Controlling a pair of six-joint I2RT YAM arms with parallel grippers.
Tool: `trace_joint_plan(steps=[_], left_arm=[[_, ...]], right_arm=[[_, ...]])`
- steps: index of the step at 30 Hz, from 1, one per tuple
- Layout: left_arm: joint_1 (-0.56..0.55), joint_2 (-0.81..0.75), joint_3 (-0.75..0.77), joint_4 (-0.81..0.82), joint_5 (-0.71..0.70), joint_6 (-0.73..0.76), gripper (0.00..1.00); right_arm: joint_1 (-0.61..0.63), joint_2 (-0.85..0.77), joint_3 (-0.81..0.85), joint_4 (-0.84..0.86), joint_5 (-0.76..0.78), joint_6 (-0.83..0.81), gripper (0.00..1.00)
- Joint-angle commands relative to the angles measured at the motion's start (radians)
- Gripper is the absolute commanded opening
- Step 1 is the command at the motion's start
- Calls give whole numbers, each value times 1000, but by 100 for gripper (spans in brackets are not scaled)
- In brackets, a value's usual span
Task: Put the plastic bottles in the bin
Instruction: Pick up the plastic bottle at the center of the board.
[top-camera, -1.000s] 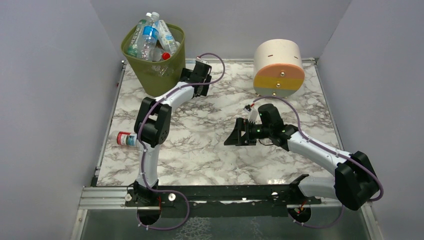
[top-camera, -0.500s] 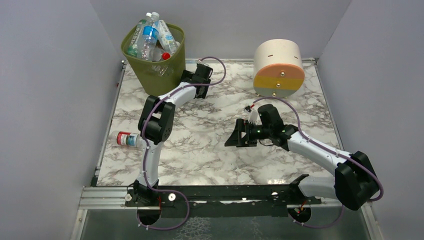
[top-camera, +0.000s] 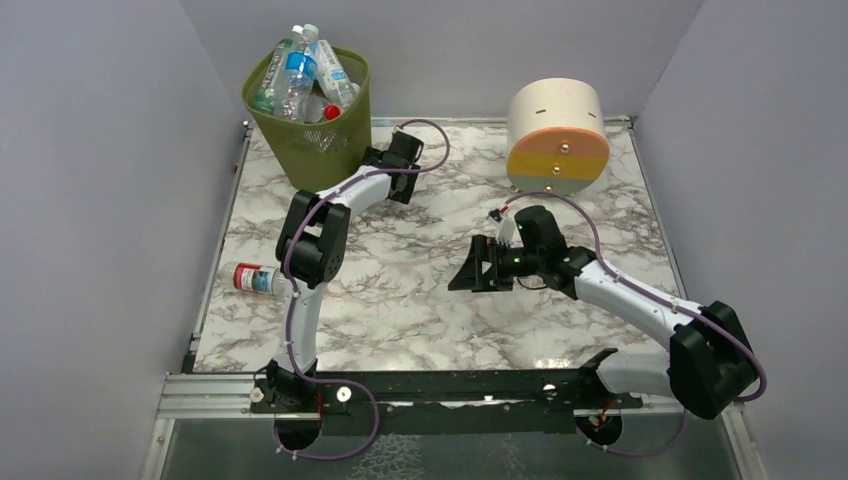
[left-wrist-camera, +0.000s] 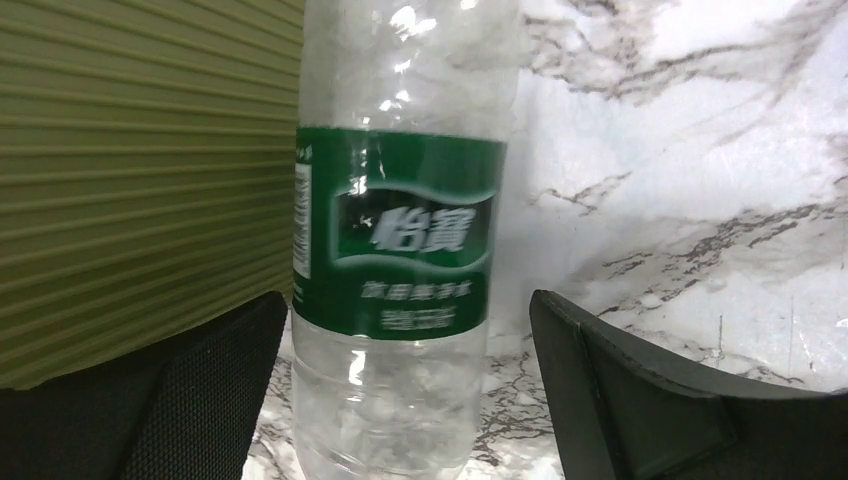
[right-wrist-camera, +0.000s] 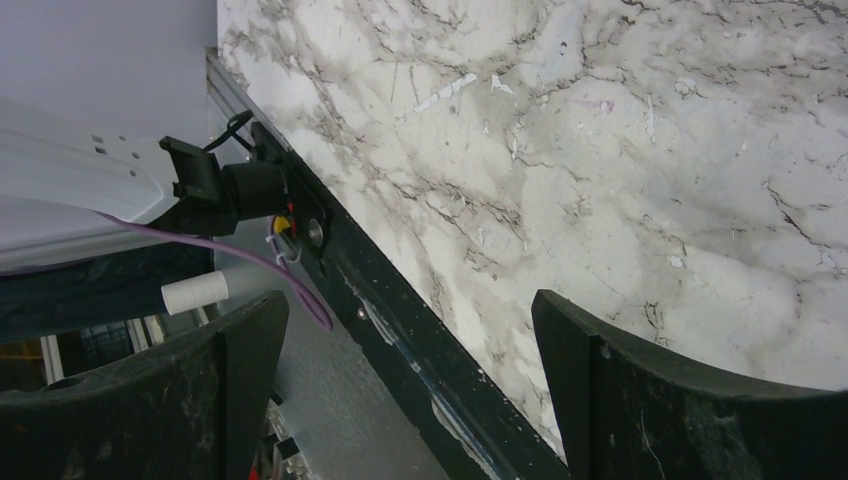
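The bin (top-camera: 312, 150), an olive-green mesh basket, stands at the back left with several plastic bottles (top-camera: 300, 72) sticking out of its top. My left gripper (top-camera: 376, 160) is low beside the bin's right wall, open. In the left wrist view a clear bottle with a green label (left-wrist-camera: 395, 240) sits between its fingers (left-wrist-camera: 200, 390); the left finger is almost on it and the right one stands apart. The bin wall (left-wrist-camera: 130, 180) fills the left of that view. Another bottle with a red label (top-camera: 253, 277) lies at the table's left edge. My right gripper (top-camera: 470, 270) hovers open and empty mid-table.
A cream cylinder with orange, yellow and grey bands (top-camera: 557, 135) lies at the back right. In the right wrist view the open gripper (right-wrist-camera: 410, 390) looks down at the marble top (right-wrist-camera: 620, 180) and the black rail (right-wrist-camera: 400, 330) at the near edge.
My left gripper has shifted slightly toward the front of the table. The right arm and the red-labelled bottle have not moved.
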Motion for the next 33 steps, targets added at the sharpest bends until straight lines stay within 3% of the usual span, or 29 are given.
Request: trace_joint_plan(steps=[1,14,26,33], left_arm=[[5,-12,-47,-21,51,-41,96],[-22,-82,-134,-21,57,-84,67],[-68,-317,-212,-28,192,-141,65],[-86,-431,-124,-120,223,-136,65]], right_arm=[[4,16,38,6,9,-9,94],[4,13,17,34,-13,-3,94],[4,-39,11,4,-5,-10,94],[4,-92,-18,2,-1,1,94]])
